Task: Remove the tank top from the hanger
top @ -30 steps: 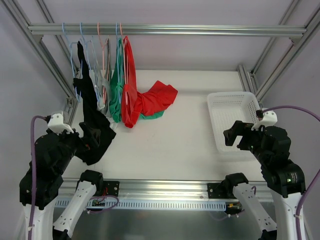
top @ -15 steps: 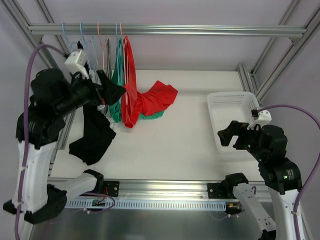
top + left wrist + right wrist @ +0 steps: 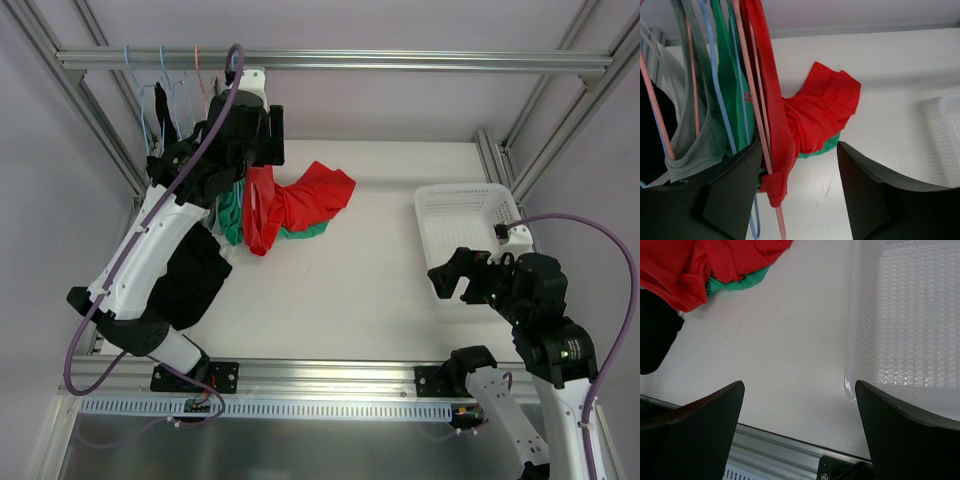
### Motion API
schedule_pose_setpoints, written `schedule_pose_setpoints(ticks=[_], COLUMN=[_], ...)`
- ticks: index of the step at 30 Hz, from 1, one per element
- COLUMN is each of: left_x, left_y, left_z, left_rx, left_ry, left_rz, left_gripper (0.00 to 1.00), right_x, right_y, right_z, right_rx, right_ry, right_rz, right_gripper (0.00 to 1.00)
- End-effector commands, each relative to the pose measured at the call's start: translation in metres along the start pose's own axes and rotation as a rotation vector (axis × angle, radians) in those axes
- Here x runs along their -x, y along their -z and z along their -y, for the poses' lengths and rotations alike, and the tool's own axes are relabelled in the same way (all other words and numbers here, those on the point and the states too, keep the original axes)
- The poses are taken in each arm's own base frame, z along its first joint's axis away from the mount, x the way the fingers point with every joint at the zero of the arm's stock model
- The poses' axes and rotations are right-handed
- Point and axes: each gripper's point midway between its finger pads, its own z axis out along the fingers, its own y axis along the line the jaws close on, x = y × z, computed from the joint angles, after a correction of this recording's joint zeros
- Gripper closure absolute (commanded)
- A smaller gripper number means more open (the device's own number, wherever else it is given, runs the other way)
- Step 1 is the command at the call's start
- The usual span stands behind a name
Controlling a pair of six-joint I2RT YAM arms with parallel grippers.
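A white table [image 3: 350, 275] fills the middle of the overhead view, with an aluminium rail [image 3: 420, 60] running across the top of the frame. The left arm [image 3: 160, 235] reaches from the lower left up to the rail's upper-left end, where the hangers are bunched. The right arm [image 3: 545, 325] sits low at the lower right, just below a white basket [image 3: 470, 225] that stands on the table at the right.

A black garment [image 3: 190, 285] hangs at the far left and drapes onto the table. Beside it hang a grey tank top [image 3: 695, 145], a green tank top [image 3: 727, 75] and, furthest right, the red tank top [image 3: 815, 110]. The red tank top is on its pink hanger [image 3: 779, 224], its upper part hanging from the rail and its lower part lying crumpled on the table near the centre, over a bit of green cloth.

In the left wrist view the left jaws stand spread, the dark fingers [image 3: 725, 200] on either side of the red tank top's lowest fold and the hanger's bottom end; whether either finger touches the cloth cannot be told. The right jaws are spread wide over bare table beside the basket, pinching nothing.
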Motion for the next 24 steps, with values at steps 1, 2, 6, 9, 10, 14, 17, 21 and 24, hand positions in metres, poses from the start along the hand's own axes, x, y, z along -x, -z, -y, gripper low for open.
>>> schedule_pose_setpoints(ticks=[1,2,6,9,10,14,17,21,24], left_x=[0.025,0.024,0.022,0.017,0.016,0.010,0.009,0.004,0.000], left_y=[0.010,0.006,-0.003,-0.014,-0.017,-0.033,-0.040,-0.048,-0.052], left_z=[-0.026,-0.026,-0.031,-0.033,-0.031,-0.025,-0.027,-0.037,-0.040], left_rx=[0.130,0.140,0.195,0.230,0.221,0.228,0.246,0.285,0.283], left_ry=[-0.007,-0.014,-0.040,-0.060,-0.064,-0.077,-0.073,-0.068,-0.054], left_rz=[0.094,0.089,0.082,0.065,0.059,0.037,0.030,0.016,0.002], left_gripper=[0.39,0.39,0.40,0.43,0.43,0.49,0.52,0.54,0.59], right_x=[0.008,0.008,0.005,0.004,0.003,0.004,0.004,0.002,0.002], right_y=[-0.003,-0.003,-0.008,-0.010,-0.011,-0.010,-0.009,-0.009,-0.009], right_z=[-0.009,-0.009,-0.012,-0.013,-0.013,-0.014,-0.015,-0.015,-0.015], right_rx=[0.048,0.050,0.071,0.080,0.080,0.086,0.090,0.095,0.098], right_ry=[-0.001,0.001,-0.002,-0.005,-0.006,0.000,0.004,0.005,0.007], right_rz=[0.029,0.031,0.013,0.014,0.009,0.017,0.020,0.017,0.016], right_gripper=[0.00,0.00,0.01,0.00,0.01,0.00,0.01,0.00,0.00])
